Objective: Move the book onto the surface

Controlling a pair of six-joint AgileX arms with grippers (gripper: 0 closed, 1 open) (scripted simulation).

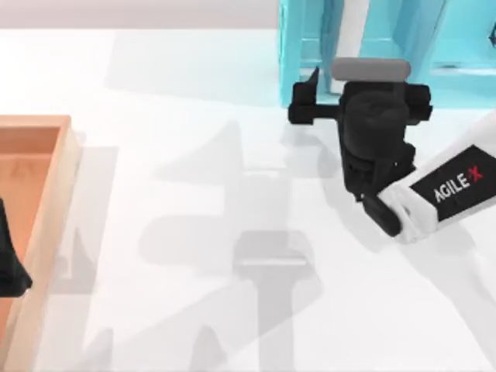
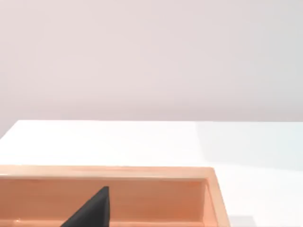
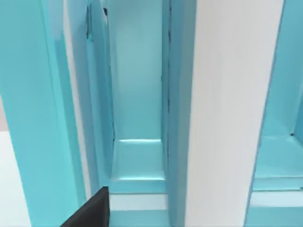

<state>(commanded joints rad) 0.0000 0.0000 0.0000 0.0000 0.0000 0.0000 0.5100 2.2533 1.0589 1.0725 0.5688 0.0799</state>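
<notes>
The book [image 1: 353, 29] stands upright inside the turquoise shelf unit [image 1: 301, 54] at the back right. Its white page edges [image 3: 232, 118] face me and its teal-blue cover [image 3: 177, 94] lies beside them. My right gripper [image 1: 364, 81] hovers just in front of the shelf, pointing at the book, open and not touching it. One black fingertip [image 3: 92, 210] shows in the right wrist view. The surface [image 1: 194, 232], a broad white tabletop, spreads in front of the shelf. My left gripper [image 1: 9, 260] is parked over the wooden tray at the left edge, with one fingertip [image 2: 92, 210] visible.
An orange-brown wooden tray [image 1: 66, 178] lies along the table's left side, and its rim [image 2: 109, 171] appears in the left wrist view. The shelf's upright dividers [image 3: 28, 104] stand close on both sides of the book.
</notes>
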